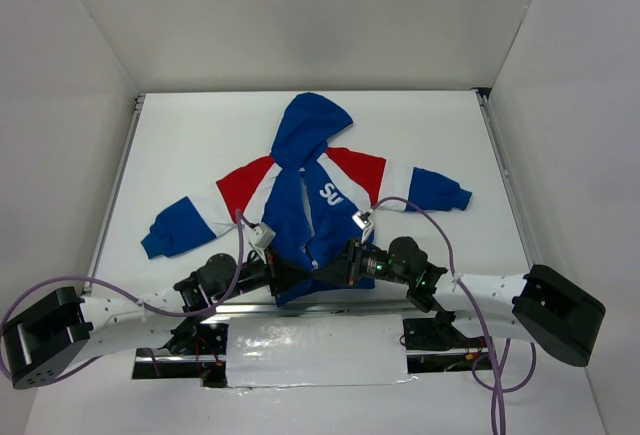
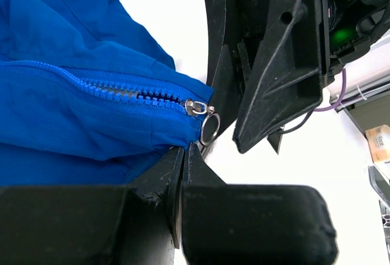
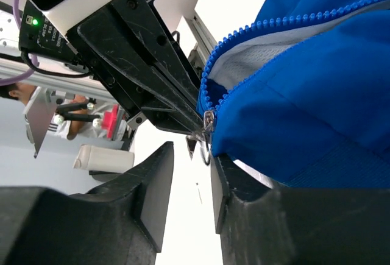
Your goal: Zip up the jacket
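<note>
One jacket (image 1: pixel 320 190) lower centre, hem at the near edge of the table (image 1: pixel 200 135), white surface showing round the hood. Two grippers: left gripper (image 2: pixel 183 153) pinched closed on the hem, right gripper (image 3: pixel 190 164) slightly apart around one zipper pull (image 2: pixel 209 130).

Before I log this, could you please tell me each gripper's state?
Left gripper: shut on the jacket hem.
Right gripper: open by the zipper pull.

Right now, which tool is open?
The right tool, fingers apart beside the zipper pull; the left tool is pinched shut on the jacket hem.

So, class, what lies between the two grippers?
The zipper slider and its ring pull, at the hem of the jacket; the left wrist view shows it.
</note>
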Tool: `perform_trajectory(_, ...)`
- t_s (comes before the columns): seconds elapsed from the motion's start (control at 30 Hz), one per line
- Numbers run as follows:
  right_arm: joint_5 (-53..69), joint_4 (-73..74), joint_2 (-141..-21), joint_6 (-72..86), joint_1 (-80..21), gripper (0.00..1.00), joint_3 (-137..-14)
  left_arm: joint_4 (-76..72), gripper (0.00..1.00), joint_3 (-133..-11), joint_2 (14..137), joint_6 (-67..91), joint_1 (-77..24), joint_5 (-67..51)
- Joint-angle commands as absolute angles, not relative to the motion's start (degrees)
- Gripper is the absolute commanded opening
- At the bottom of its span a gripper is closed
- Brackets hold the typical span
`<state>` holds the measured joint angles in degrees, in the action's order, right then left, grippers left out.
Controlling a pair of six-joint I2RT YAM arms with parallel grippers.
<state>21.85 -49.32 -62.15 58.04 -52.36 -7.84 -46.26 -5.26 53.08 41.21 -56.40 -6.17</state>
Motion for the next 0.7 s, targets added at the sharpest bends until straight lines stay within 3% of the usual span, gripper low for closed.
perform_trajectory(0.0,22.2,-52.6,-62.4,57.7,-53.1,0.36,-9.9,-51.3,0.0,-5.1,53.0,42.2,-56.2,-6.6)
perform_trajectory(0.5,22.0,-52.6,-63.7,58.3,-53.4,0.19,-9.6,-49.7,0.0,-5.3,51.6,41.9,-56.2,-5.8)
perform_trajectory(0.67,22.0,-52.6,-63.3,59.1,-53.4,0.04,-9.4,-49.3,0.0,-5.3,51.4,41.7,-56.2,-5.6)
